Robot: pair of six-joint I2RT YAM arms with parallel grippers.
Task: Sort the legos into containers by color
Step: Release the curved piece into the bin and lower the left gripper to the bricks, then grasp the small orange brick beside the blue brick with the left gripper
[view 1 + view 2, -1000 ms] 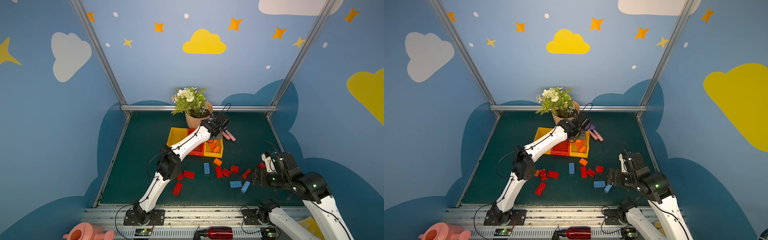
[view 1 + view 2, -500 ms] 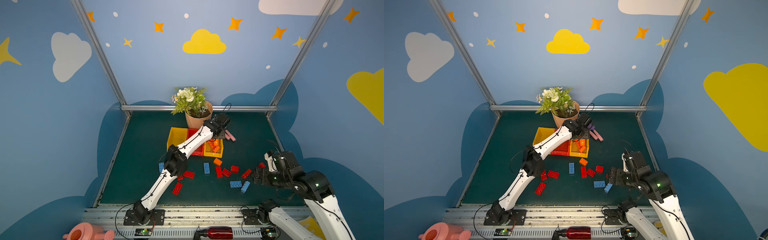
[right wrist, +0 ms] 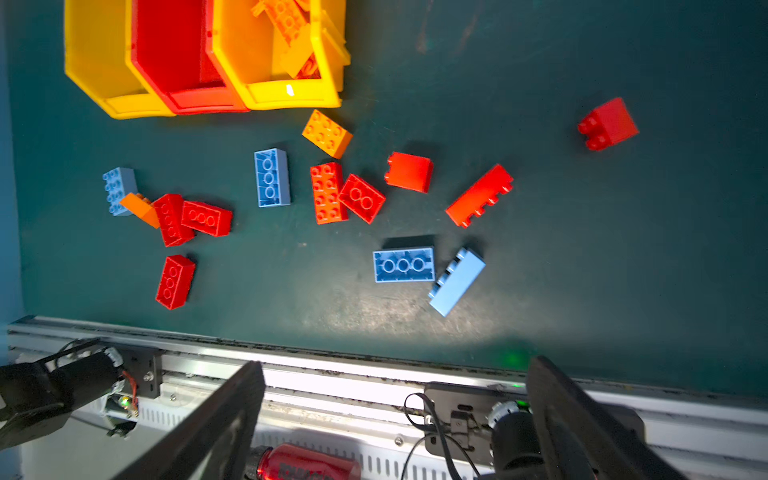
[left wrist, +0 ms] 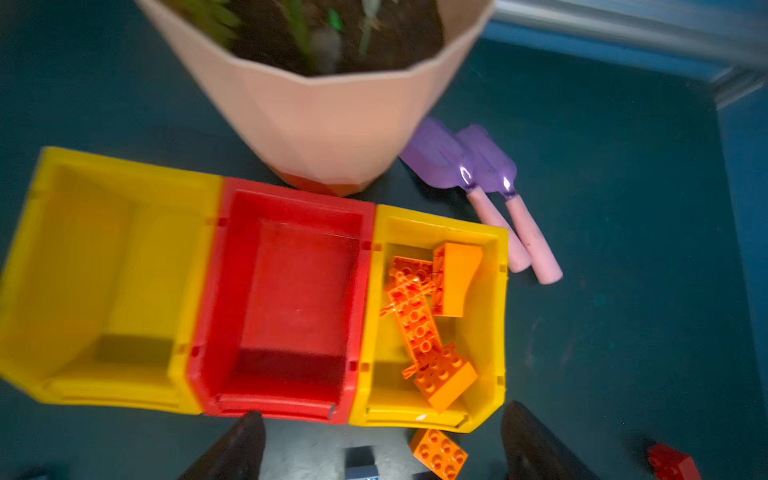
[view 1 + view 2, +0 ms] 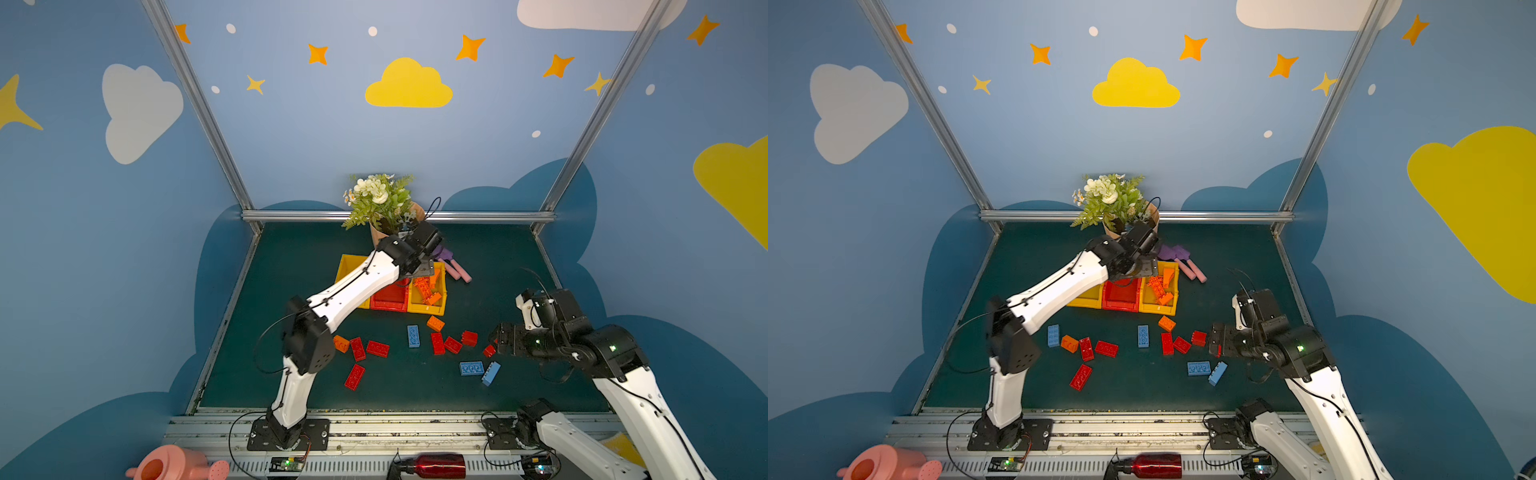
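Three bins stand in a row, touching: the red bin (image 4: 299, 291) in the middle, the left yellow bin (image 4: 104, 257) against its left wall and the right yellow bin (image 4: 440, 220) against its right wall. The red bin and the left yellow bin hold no bricks, while the right yellow bin holds a heap of orange bricks (image 4: 415, 328). The left gripper (image 4: 382, 415) hangs above the red bin's right side, released, its fingers spread wide with nothing between them. A flower pot (image 4: 324, 124) stands just behind the red bin; whether they touch I cannot tell. Two toy shovels (image 4: 478, 166) lie behind the red bin and to its right, beside the pot. The loose bricks all lie on the green mat (image 5: 291, 270) in front of the red bin, toward the robot's bases. Just in front and to the right lies a single orange brick (image 5: 435, 323). A blue brick (image 5: 413, 336) lies a little nearer, with three red bricks (image 5: 453, 345) to its right. In front of the red bin and to the left are a small orange piece (image 5: 340, 344), a red trio (image 5: 377, 348) and a far-left blue brick (image 5: 1053, 335). Farthest to the front right, a blue pair (image 5: 471, 368) lies close together. The right gripper (image 3: 395, 363) hovers well to the front right of the red bin, wide apart and empty, near a long red brick (image 3: 480, 195).
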